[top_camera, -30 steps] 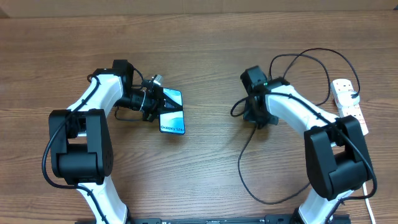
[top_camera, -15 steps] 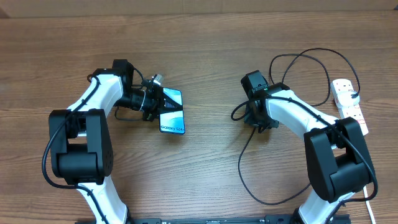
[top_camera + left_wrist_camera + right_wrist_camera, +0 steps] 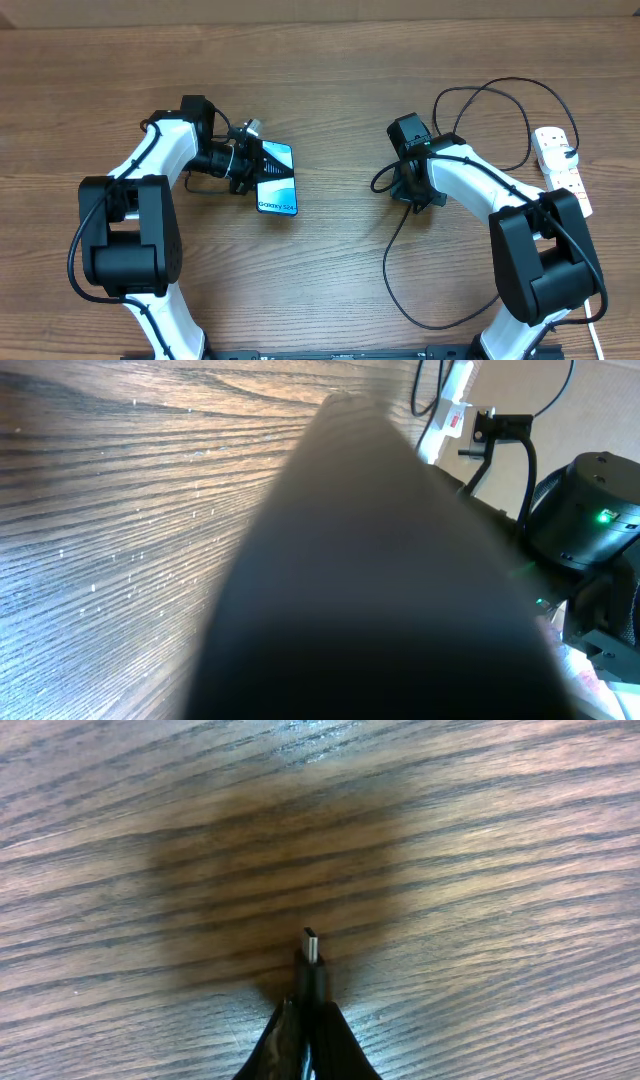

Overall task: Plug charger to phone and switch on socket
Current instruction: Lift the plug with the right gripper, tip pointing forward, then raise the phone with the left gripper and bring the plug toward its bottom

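Right wrist view: right gripper (image 3: 305, 1025) pinching charger (image 3: 311, 950) tip, pointing forward. Overhead: phone (image 3: 276, 180) well apart leftward, apparently clamped in left gripper (image 3: 250, 165). Hold tip level, align squarely with port before pushing.

phone (image 3: 276, 180) light blue | charger (image 3: 310, 975) black | socket (image 3: 558, 160) white | table (image 3: 330, 60) brown woodgrain

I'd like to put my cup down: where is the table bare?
Bare wood lies between the phone and the right gripper, and along the far edge. Crowded on the right, where the charger loops beside the socket.
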Motion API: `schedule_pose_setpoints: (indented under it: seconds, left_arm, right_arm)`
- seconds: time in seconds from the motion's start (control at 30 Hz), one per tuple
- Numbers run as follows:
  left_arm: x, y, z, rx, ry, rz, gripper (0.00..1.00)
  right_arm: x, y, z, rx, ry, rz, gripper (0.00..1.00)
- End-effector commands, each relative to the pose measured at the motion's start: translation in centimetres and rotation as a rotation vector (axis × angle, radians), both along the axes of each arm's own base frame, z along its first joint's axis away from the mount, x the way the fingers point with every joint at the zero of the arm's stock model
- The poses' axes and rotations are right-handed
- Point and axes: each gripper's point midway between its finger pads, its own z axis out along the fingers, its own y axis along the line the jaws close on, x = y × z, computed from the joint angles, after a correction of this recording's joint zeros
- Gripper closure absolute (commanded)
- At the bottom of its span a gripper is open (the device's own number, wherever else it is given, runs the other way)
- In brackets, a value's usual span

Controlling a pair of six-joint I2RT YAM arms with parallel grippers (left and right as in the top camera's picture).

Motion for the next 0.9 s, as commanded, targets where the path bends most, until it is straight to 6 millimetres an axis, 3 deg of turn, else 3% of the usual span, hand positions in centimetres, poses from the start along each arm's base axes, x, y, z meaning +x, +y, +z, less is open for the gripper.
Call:
schedule_pose_setpoints:
  seconds: [0.0, 0.33, 0.5, 0.6, 0.73, 0.87]
  left_arm:
    - [0.3, -0.2, 0.9, -0.031, -0.01, 0.011, 0.96]
    - [1.0, -0.3, 1.1, -0.046, -0.067, 0.007, 0.96]
    - [2.2, -0.9, 4.0, -0.23, -0.128, 0.03, 0.96]
    - [3.1, -1.1, 6.1, -0.352, -0.213, 0.026, 0.96]
    - [3.5, -1.3, 8.9, -0.513, -0.318, -0.002, 0.96]
    - [3.8, -1.2, 9.4, -0.521, -0.327, -0.002, 0.96]
  right_arm:
    - [-2.8, -0.1, -2.3, 0.002, 0.113, 0.002, 0.92]
    - [-2.2, -0.1, -2.3, 0.014, 0.093, 0.001, 0.96]
    - [-1.7, 1.9, -0.5, 0.194, 0.087, 0.078, 0.96]
    - [-1.1, 4.6, 2.7, 0.415, 0.036, 0.167, 0.96]
    - [-1.4, 8.2, 9.4, 0.764, -0.072, 0.353, 0.96]
    - [-3.1, 10.3, 15.1, 1.011, -0.159, 0.516, 0.96]
